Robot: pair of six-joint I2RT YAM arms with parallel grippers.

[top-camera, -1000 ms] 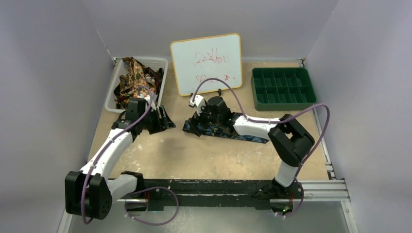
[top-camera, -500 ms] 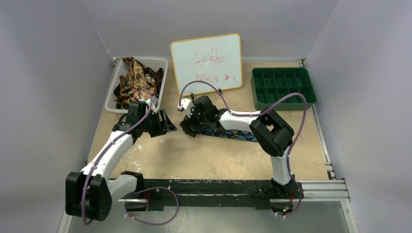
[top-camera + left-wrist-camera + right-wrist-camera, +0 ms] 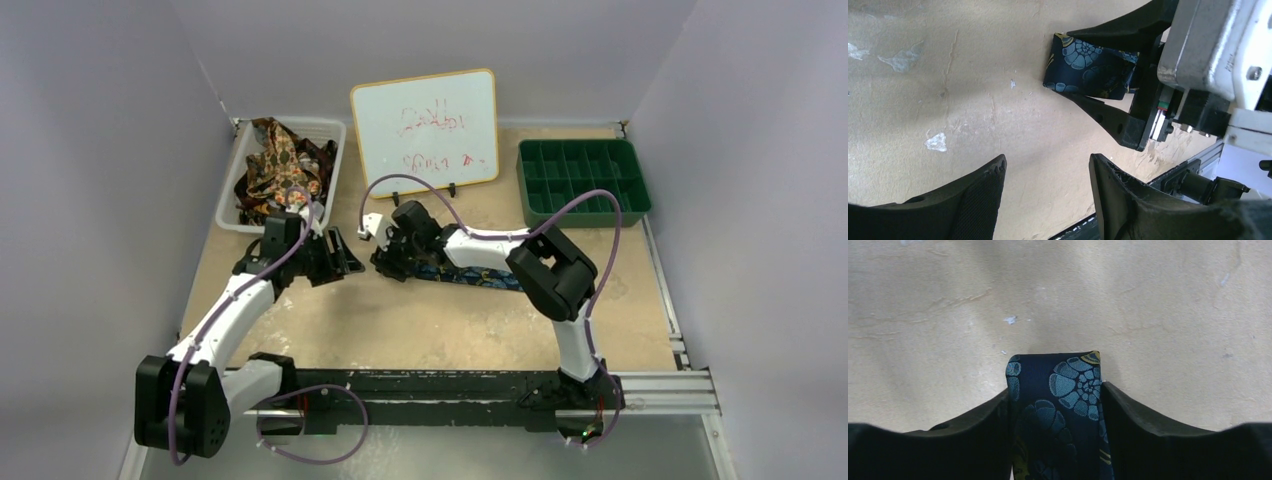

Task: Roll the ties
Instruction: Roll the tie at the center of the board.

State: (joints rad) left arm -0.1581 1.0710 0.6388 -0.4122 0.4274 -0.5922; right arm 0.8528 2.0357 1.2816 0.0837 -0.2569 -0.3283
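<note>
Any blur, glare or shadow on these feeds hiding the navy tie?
Right wrist: navy tie sharp, evenly lit; right fingers dark and soft. Left wrist: tie crisp, left fingers blurred. Top external: tie small, partly under the right arm; no glare.

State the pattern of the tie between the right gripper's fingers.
Dark navy tie with light-blue flower rosettes and gold touches; clearest in the right wrist view.

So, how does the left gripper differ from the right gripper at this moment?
The right gripper has the end of the navy tie between its fingers, both touching the cloth; the left gripper holds nothing. The left gripper's jaws stand open above bare table, whereas the right gripper's gap is filled by the tie. Both are black, two-fingered, low over the table and facing each other.
</note>
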